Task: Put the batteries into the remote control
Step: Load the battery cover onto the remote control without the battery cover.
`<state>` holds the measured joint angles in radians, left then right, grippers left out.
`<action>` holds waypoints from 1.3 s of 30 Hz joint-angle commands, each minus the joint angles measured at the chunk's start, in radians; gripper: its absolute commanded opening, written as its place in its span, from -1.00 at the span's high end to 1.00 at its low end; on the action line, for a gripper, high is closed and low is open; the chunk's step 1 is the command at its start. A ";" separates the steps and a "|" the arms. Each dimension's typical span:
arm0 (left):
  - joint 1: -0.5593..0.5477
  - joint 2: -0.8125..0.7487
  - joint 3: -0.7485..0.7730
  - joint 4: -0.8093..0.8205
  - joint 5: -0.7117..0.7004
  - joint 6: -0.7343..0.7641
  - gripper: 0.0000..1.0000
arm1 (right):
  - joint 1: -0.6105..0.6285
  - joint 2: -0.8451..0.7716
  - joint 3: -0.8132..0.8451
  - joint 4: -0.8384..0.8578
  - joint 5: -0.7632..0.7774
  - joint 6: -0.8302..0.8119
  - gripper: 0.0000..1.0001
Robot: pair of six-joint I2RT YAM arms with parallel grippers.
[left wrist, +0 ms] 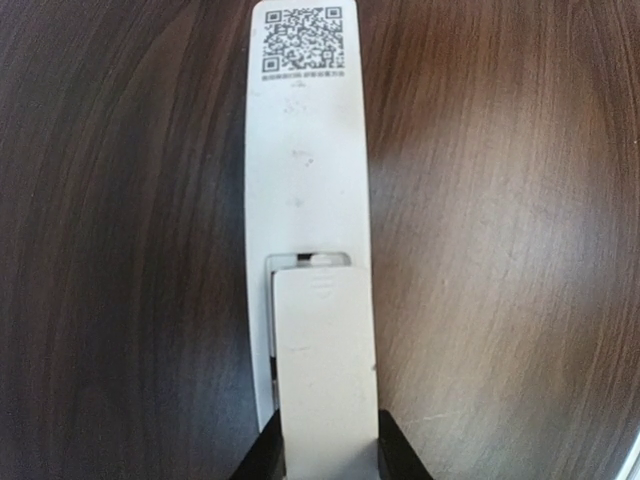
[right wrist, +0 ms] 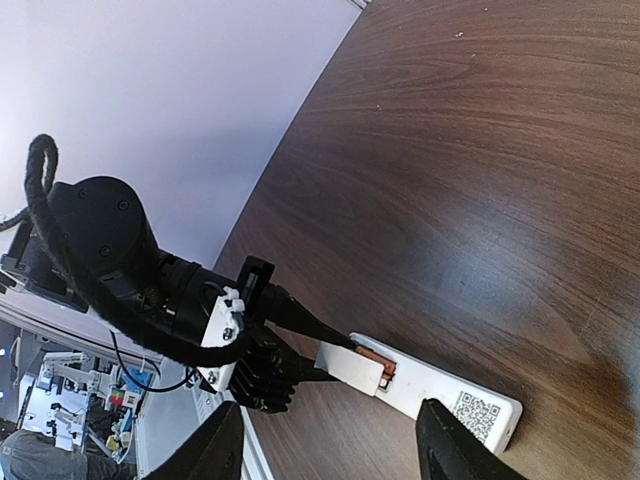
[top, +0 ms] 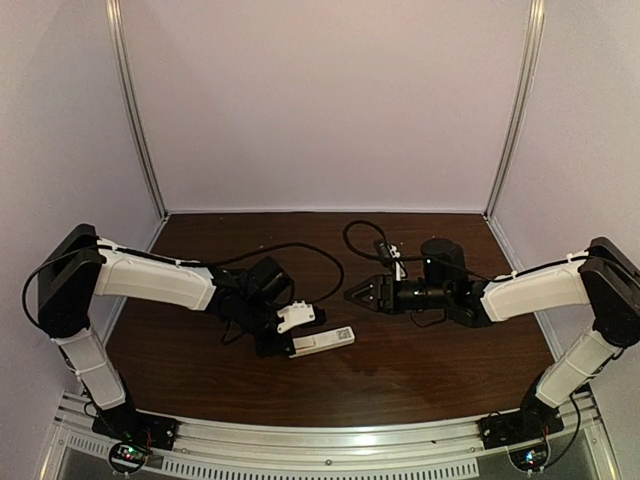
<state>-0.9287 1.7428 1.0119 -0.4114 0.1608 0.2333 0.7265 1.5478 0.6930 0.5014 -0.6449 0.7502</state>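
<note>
One cover plate (left wrist: 322, 350) in left hand (left wrist: 328, 442), edges overlapping remote control (left wrist: 305, 130)

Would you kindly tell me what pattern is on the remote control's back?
A black-and-white QR code on the white remote control; clearest in the left wrist view.

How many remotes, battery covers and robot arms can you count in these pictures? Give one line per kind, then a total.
Remote: 1
Battery cover: 1
Robot arms: 2, the left arm and the right arm
Total: 4
</note>
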 commanded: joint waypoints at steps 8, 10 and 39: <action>0.000 0.032 0.025 -0.007 -0.008 -0.009 0.32 | -0.002 0.012 -0.012 -0.001 0.013 -0.006 -0.19; -0.001 0.034 0.026 -0.008 -0.007 -0.009 0.31 | -0.002 0.011 -0.010 -0.003 0.013 -0.008 -0.19; 0.000 -0.046 0.006 0.028 -0.017 -0.005 0.01 | -0.008 -0.001 -0.015 -0.024 0.011 -0.020 -0.19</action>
<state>-0.9287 1.7237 1.0233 -0.4122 0.1520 0.2295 0.7238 1.5497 0.6930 0.4854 -0.6453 0.7429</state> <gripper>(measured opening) 0.493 0.597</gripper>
